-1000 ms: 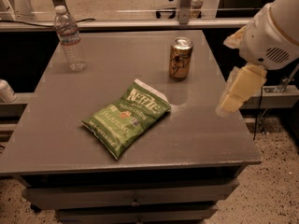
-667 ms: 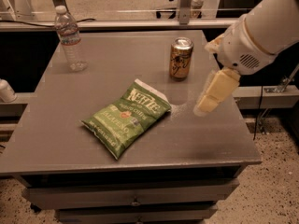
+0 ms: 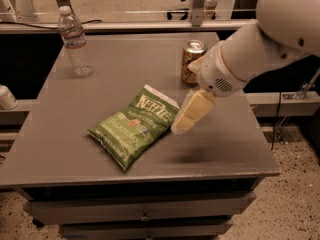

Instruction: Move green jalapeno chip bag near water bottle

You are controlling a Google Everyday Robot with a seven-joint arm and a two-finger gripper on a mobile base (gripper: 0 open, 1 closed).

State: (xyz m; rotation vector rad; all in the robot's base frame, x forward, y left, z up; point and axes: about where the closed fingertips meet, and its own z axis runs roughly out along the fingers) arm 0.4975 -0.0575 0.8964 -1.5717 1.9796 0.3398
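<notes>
Over the last second the pale, cream-coloured gripper (image 3: 189, 115) has swung in from the right edge of the table toward its middle, and it has dropped lower as it came. It now hangs just beside the white top edge of the flat, crinkly green jalapeno chip bag (image 3: 134, 126), on the bag's right side. Whether it touches the bag is not clear, but the gripper is wide open; it holds nothing that can be seen. The thick white arm (image 3: 250, 49) reaches in from the upper right, passing just in front of the gold-brown soda can (image 3: 193, 61).

The bag itself has not moved. It lies flat and slantwise near the middle of the table, nearer the front edge. The small clear plastic water bottle with its white cap (image 3: 74, 41) stands as before, upright near the back left corner and well apart from the bag. So the approach looks almost done while the carrying has not begun; I judge that the next step is to take hold of the bag near its top edge.

The grey, matte table (image 3: 225, 149) has drawers below its front edge. Behind its back edge runs a pale rail (image 3: 125, 26) with metal posts. A speckled floor (image 3: 295, 204) shows beyond the front right corner, and a dark cable (image 3: 276, 119) hangs down past the right edge.
</notes>
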